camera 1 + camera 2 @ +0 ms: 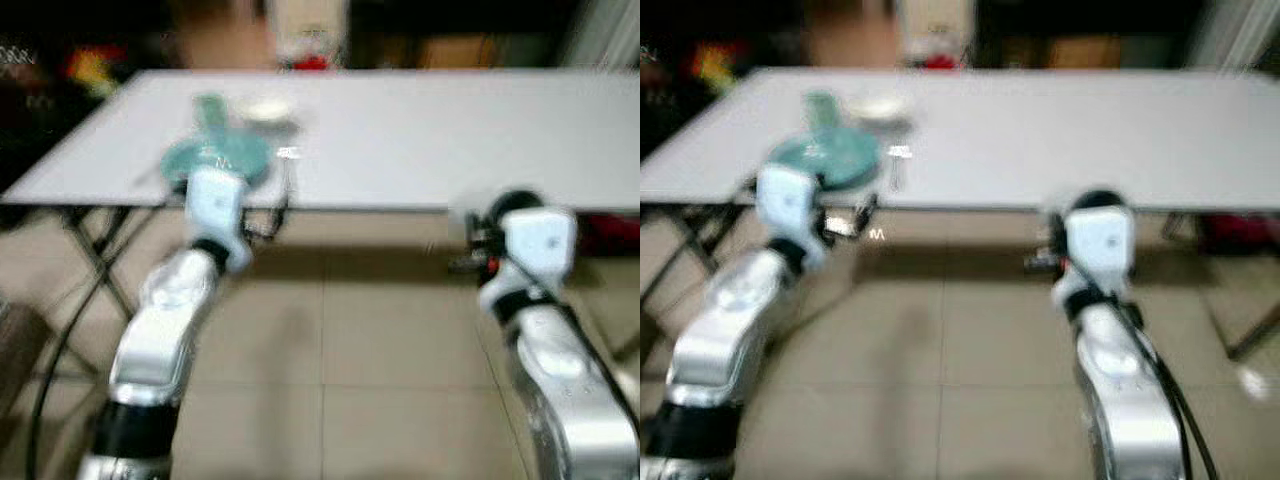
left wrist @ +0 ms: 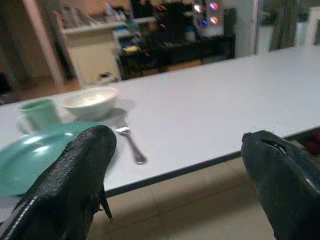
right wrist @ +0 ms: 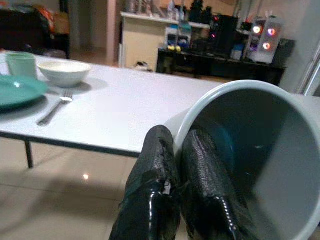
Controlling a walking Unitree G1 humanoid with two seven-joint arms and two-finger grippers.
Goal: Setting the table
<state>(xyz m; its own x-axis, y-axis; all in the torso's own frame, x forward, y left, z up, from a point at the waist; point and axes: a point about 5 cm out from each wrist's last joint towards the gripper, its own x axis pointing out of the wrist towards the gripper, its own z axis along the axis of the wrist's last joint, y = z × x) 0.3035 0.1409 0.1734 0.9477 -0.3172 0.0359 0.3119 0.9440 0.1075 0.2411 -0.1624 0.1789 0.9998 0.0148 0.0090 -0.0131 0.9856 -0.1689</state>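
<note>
Right wrist view: right gripper (image 3: 187, 200) pinches rim of pale round cup (image 3: 260, 165), one finger inside. White bench (image 1: 420, 140) ahead; place setting forward-left, nearer left gripper (image 2: 175, 185), spread wide, empty.

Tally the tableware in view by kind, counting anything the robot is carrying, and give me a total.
Plates: 1, teal plate
Cups: 2, green cup on the table, white cup in the right gripper
Bowls: 1, white bowl
Forks: 1, fork
Total: 5

white table (image 2: 210, 110) | holds: green plate (image 2: 30, 157); green mug (image 2: 37, 114); white bowl (image 2: 91, 102); fork (image 2: 131, 144)
</note>
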